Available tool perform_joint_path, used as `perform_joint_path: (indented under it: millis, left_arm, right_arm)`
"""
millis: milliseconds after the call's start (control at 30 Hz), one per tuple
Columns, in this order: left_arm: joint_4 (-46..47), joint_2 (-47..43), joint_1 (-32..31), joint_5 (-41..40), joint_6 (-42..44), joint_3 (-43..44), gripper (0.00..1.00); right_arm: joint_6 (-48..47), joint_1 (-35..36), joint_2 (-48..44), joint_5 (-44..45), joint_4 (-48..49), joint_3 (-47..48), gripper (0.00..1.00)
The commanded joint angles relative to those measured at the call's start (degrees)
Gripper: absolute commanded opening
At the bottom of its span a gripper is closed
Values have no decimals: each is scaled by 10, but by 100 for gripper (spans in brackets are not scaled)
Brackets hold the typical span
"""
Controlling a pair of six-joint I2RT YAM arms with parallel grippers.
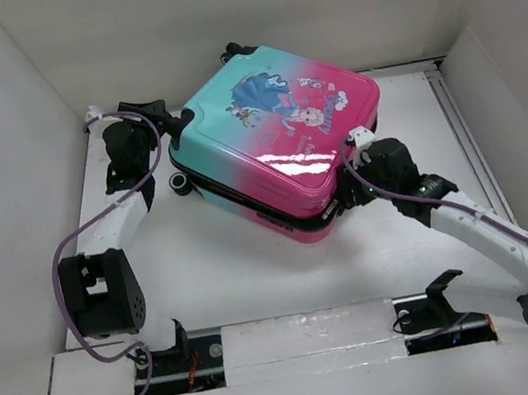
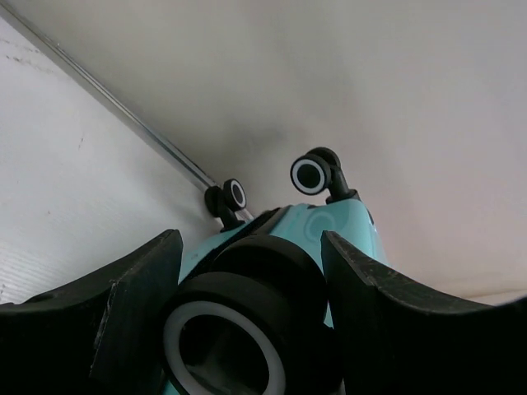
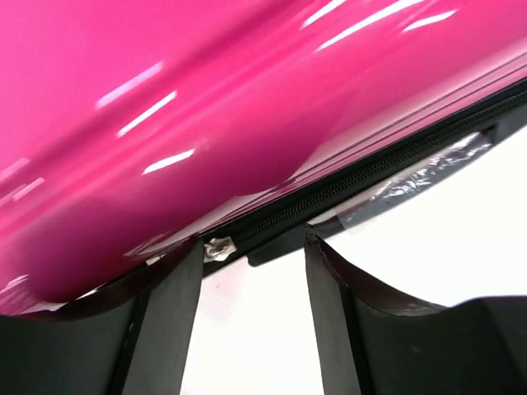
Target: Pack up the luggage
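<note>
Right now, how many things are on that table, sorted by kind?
Suitcase: 1
Robot arms: 2, the left arm and the right arm
Total: 3

We see bright, even overhead light; white glare sits on the luggage, a soft shadow beneath it. In the right wrist view highlights streak its shell. In the left wrist view the nearest wheel and fingers look soft.
</note>
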Motion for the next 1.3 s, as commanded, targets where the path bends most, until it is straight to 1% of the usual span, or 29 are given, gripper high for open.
perform_joint_path:
  millis: [0,33,100,133,200,267,300,333,367,400,467,500,533,567,600,667,700,733,767,800,867,967,1033,1100,1133,1200,1267]
  left_arm:
    - [1,-73,-57,144,16,34,0]
    - [-7,-89,-57,153,15,35,0]
    - [-23,-107,-57,166,10,35,0]
    - [-29,-133,-57,166,10,25,0]
    - [-16,-160,-57,166,-1,-14,0]
    - [0,-183,-57,180,-24,-22,0]
    - [0,-183,-57,186,-24,-11,0]
    - [-18,-183,-62,186,-24,25,0]
    - [-46,-183,-62,186,-15,43,0]
    - [-55,-183,-62,191,-10,56,0]
    - [-60,-188,-68,183,-5,65,0]
    - [-68,-199,-74,171,1,65,0]
    - [-68,-204,-74,171,9,54,0]
    - [-73,-204,-74,165,15,28,0]
    - [-73,-213,-74,165,20,9,0]
    - [-73,-228,-74,138,25,-33,0]
    - [-65,-234,-74,137,25,-86,0]
    - [-41,-245,-65,131,17,-133,0]
    - [-34,-245,-65,131,17,-133,0]
    - [-34,-245,-56,131,12,-159,0]
    - [-34,-245,-56,118,21,-166,0]
    - [-39,-234,-56,93,32,-172,0]
    - [-39,-226,-56,78,32,-179,0]
    - [-25,-205,-56,71,32,-179,0]
    - [-20,-197,-56,71,32,-179,0]
    - [1,-177,-56,77,22,-179,0]
    - [17,-166,-56,83,14,-184,0]
  right_arm:
    - [-5,-3,-40,-55,122,18,59]
    - [-5,-14,-52,-46,105,18,61]
    - [0,-19,-83,-29,90,0,61]
    - [6,-28,-119,-16,82,0,62]
    - [6,-36,-154,-1,82,-27,62]
    - [6,-52,-183,-10,74,-33,62]
    - [6,-63,-183,-30,69,-33,62]
    - [6,-68,-183,-38,61,-24,62]
    - [1,-68,-183,-39,53,-19,62]
    - [1,-73,-183,-44,38,-12,61]
    - [8,-74,-194,-28,38,-19,61]
    - [15,-74,-194,-28,38,-24,59]
    - [23,-74,-201,-28,44,-43,58]
    - [31,-74,-201,-37,52,-57,53]
    - [45,-74,-214,-45,63,-73,52]
    - [50,-74,-220,-66,101,-122,48]
    - [50,-74,-220,-66,109,-133,47]
    - [50,-74,-220,-81,122,-148,42]
    - [44,-74,-214,-90,130,-153,42]
    - [44,-74,-209,-97,130,-153,37]
    - [37,-74,-198,-111,136,-153,34]
    - [37,-74,-198,-112,158,-176,34]
    - [37,-74,-213,-112,171,-194,39]
    - [32,-79,-220,-112,197,-208,42]
    - [32,-79,-226,-112,205,-214,46]
    - [32,-79,-219,-126,211,-214,47]
    - [32,-96,-201,-168,211,-208,50]
